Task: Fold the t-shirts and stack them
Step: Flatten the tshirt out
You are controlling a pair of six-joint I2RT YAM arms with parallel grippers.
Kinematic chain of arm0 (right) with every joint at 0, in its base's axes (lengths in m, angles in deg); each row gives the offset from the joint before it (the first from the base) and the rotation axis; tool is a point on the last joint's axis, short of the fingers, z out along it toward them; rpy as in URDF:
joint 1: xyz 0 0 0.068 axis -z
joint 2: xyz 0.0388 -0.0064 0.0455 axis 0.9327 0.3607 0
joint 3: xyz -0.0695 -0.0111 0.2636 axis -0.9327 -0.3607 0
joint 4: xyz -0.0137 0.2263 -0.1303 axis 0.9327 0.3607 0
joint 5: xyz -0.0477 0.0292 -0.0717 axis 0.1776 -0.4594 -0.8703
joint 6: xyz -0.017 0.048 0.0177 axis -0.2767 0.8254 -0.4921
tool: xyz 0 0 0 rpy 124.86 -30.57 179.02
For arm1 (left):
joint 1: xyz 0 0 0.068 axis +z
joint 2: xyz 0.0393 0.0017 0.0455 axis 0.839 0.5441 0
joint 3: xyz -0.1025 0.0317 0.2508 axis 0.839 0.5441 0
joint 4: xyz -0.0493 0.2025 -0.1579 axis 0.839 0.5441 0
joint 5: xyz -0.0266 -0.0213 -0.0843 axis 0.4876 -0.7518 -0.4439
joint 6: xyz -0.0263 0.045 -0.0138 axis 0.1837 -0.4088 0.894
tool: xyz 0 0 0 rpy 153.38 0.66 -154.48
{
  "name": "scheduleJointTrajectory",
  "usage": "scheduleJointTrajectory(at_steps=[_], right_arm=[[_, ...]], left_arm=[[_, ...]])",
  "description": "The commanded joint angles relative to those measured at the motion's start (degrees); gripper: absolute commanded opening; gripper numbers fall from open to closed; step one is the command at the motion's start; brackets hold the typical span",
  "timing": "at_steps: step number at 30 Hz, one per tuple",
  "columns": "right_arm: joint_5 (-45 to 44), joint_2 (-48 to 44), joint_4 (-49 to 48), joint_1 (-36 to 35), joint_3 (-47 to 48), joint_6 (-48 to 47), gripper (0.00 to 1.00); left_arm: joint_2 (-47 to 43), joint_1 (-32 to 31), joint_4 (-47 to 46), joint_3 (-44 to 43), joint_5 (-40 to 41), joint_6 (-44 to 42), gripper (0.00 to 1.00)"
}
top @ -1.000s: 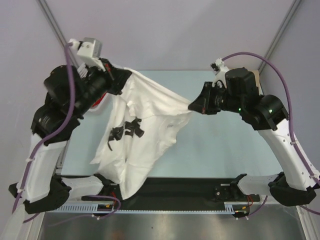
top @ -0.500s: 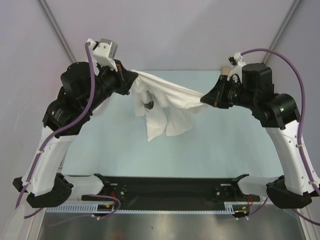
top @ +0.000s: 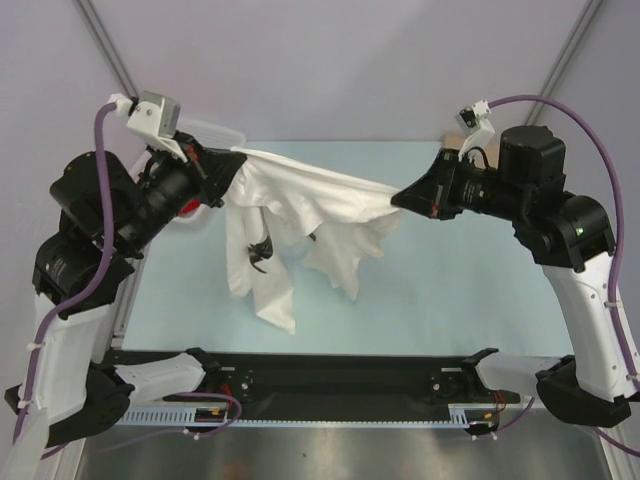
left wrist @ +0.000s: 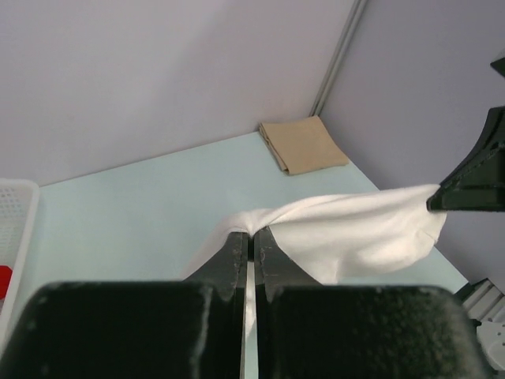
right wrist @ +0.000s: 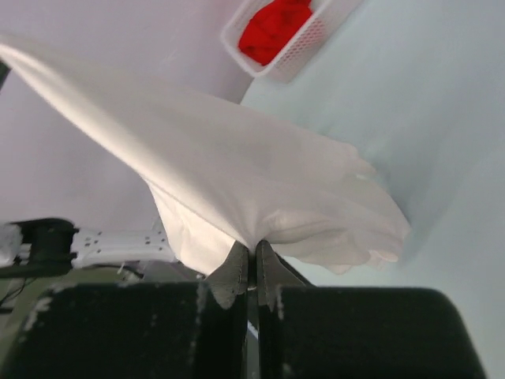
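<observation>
Against 0.5 s ago, finds the white shirt (top: 300, 215) hanging longer and looser, its lowest fold dropped toward 6 o'clock and a black print now showing on the left drape. Against 1 s ago, finds it bunched narrower and well short of the near rail. Puts the left gripper (top: 225, 165) further toward 9 o'clock than 0.5 s ago, with that arm drawn back. Leaves the right gripper (top: 400, 195) almost where it was.

Holds the shirt aloft over the table (top: 480, 290), top edge pulled into a taut line, with the left gripper at the shirt's 10 o'clock and the right gripper at its 3 o'clock. Cannot tell whether the lowest fold touches the table. Clamps both grippers tight on that edge, each with cloth pinched between closed fingers.

From the left wrist alone, shows the tan shirt (left wrist: 304, 144) lying flat and folded in the far corner, at 1 o'clock from the fingers, plus the right gripper's tip biting the cloth at 3 o'clock. From the right wrist, shows the red shirt (right wrist: 274, 30) heaped in the basket (right wrist: 316, 47) at 12 o'clock. From the top, gives only a sliver of red behind the left arm.
</observation>
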Motion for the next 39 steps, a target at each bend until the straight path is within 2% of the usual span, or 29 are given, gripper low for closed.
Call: scheduleJointTrajectory(at_steps=[1, 3, 6, 8, 11, 12, 15, 17, 18, 19, 20, 22, 23, 24, 25, 26, 27, 28, 29, 30, 31, 32, 34, 35, 36, 37, 38, 39], right_arm=[[6.18, -5.04, -1.68, -0.78, -1.13, 0.13, 0.00], [8.99, -7.23, -2.57, -1.14, -0.69, 1.88, 0.00], [8.40, -9.35, -1.79, -1.05, -0.52, 3.64, 0.00], [6.04, -9.18, 3.38, -1.05, 0.45, 3.56, 0.00], [-5.72, -8.04, 12.43, -0.87, 2.56, 4.08, 0.00], [-13.15, -7.60, 14.54, -0.53, 2.56, 4.44, 0.00], [-22.51, -3.57, 20.00, 2.01, 0.02, 2.43, 0.00], [-20.54, 0.04, 19.49, 9.29, -4.89, -0.82, 0.00], [-18.00, 1.27, 18.44, 12.63, -7.26, -1.88, 0.00], [-15.10, 2.06, 15.30, 19.54, -9.54, -2.93, 0.00], [-10.29, 3.64, 13.87, 22.48, -14.09, -4.07, 0.00], [-7.70, 5.58, 9.82, 28.01, -17.46, -4.96, 0.00], [-10.30, 9.33, 9.64, 29.87, -18.26, -4.96, 0.00], [-11.72, 11.28, 9.81, 30.15, -18.01, -4.96, 0.00], [-12.78, 13.65, 9.55, 30.41, -17.83, -5.05, 0.00], [-14.01, 17.59, 9.38, 32.07, -17.74, -4.62, 0.00], [-14.63, 19.89, 9.38, 32.96, -17.57, -4.70, 0.00], [-15.33, 21.74, 9.29, 33.75, -17.30, -4.96, 0.04], [-16.55, 23.41, 9.98, 34.45, -16.69, -5.23, 0.24], [-17.52, 26.56, 11.47, 35.33, -14.77, -5.75, 0.35], [-17.71, 27.12, 11.75, 35.34, -14.32, -6.28, 0.42], [-18.06, 27.21, 11.66, 34.99, -14.05, -6.46, 0.50], [-18.50, 25.63, 10.87, 31.05, -15.45, -6.63, 0.58], [-19.54, 25.02, 10.26, 26.85, -16.33, -6.63, 0.68], [-20.51, 24.32, 10.17, 26.81, -17.21, -6.63, 0.70], [-21.65, 22.83, 9.82, 22.90, -19.65, -6.72, 0.76], [-22.45, 22.29, 9.64, 21.47, -20.89, -6.98, 0.77], [-21.93, 21.24, 8.68, 20.49, -22.56, -7.16, 0.78]], left_arm=[[-4.63, 1.04, -6.70, -4.33, 4.88, -2.25, 0.00], [-6.30, 1.04, -10.72, -1.10, 4.17, -3.13, 0.00], [-8.07, 1.04, -14.09, 1.64, 6.54, -5.42, 0.00], [-7.90, 1.04, -14.35, 2.34, 7.07, -6.47, 0.00], [-7.98, 1.04, -15.31, 5.50, 6.54, -6.65, 0.01], [-8.07, 1.04, -15.84, 9.86, 6.72, -6.13, 0.00], [-6.59, 1.04, -18.30, 20.40, 6.98, -4.46, 0.00], [-4.22, 1.04, -20.31, 26.83, 6.54, -3.67, 0.00], [-0.46, 1.04, -20.68, 28.00, 6.98, -2.18, 0.03], [2.10, 1.39, -20.51, 28.36, 8.20, -1.56, 0.01], [4.82, 1.57, -19.46, 28.02, 9.08, -1.12, 0.00], [15.10, 2.88, -18.23, 24.61, 8.66, 0.11, 0.02], [20.18, 3.76, -12.48, 16.76, 8.48, 1.16, 0.02], [25.02, 4.55, -8.50, 11.28, 8.04, 2.82, 0.24], [35.51, 5.43, -3.94, 4.88, 8.12, 3.36, 0.33], [39.79, 5.44, 4.02, -7.46, 9.95, 3.63, 0.49], [43.57, 5.26, 7.24, -13.32, 10.49, 3.28, 0.78], [50.22, 5.17, 10.84, -18.78, 11.63, 3.45, 0.85], [51.85, 5.00, 15.74, -25.01, 13.03, 3.54, 0.89], [51.61, 4.91, 15.62, -23.42, 13.22, 3.28, 0.94], [47.87, 4.82, 14.40, -19.75, 12.96, 3.28, 0.94], [44.78, 4.82, 11.17, -9.97, 12.87, 3.45, 0.94], [38.54, 4.73, 6.59, 1.68, 9.64, 3.72, 0.92], [31.46, 4.65, 1.00, 13.48, 4.22, 3.72, 0.90], [28.87, 4.38, -1.23, 18.65, 4.17, 3.89, 0.88], [25.97, 3.34, -2.91, 23.40, 0.34, 4.24, 0.87], [24.12, 2.28, -4.49, 30.67, -1.00, 4.59, 0.86], [21.49, -0.60, -4.60, 33.70, -1.62, 5.21, 0.82]])
